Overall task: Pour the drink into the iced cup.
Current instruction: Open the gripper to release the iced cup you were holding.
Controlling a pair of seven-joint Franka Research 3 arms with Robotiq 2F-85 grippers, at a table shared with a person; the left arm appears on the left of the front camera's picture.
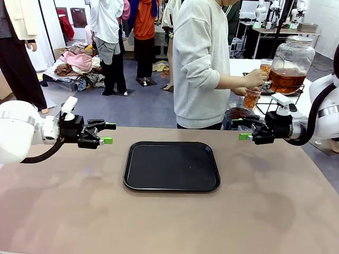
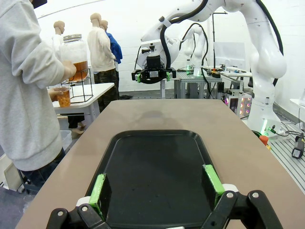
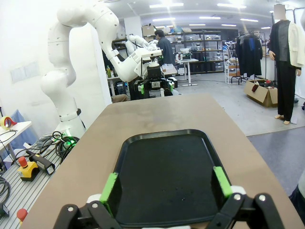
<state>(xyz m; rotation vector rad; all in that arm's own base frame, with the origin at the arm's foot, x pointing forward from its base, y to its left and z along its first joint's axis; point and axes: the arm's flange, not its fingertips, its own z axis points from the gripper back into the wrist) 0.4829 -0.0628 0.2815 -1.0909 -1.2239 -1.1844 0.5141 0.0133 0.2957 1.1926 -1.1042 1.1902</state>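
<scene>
Amber-brown drink sits in a big glass dispenser jar on a wire stand, on a white side table behind the counter's far right corner, well apart from both arms. Person in a grey sweatshirt stands at that side table, turned toward the jar: one hand is raised to the jar's lower front with a small cup, and a second clear cup with orange-brown drink in it is held just below. Cannot tell whether either cup has ice.

Left tool hovers over the counter's left side, arm level, fingers pointing toward the middle. Jaws spread wide, nothing between the green pads.

Right tool mirrors it on the right side, arm level, pointing inward, jaws likewise spread with nothing in them; pads frame the tray in its wrist view.

Black tray lies flat at the counter's centre between the two tools, touching neither. Each wrist view looks along the tray at the opposite tool.
</scene>
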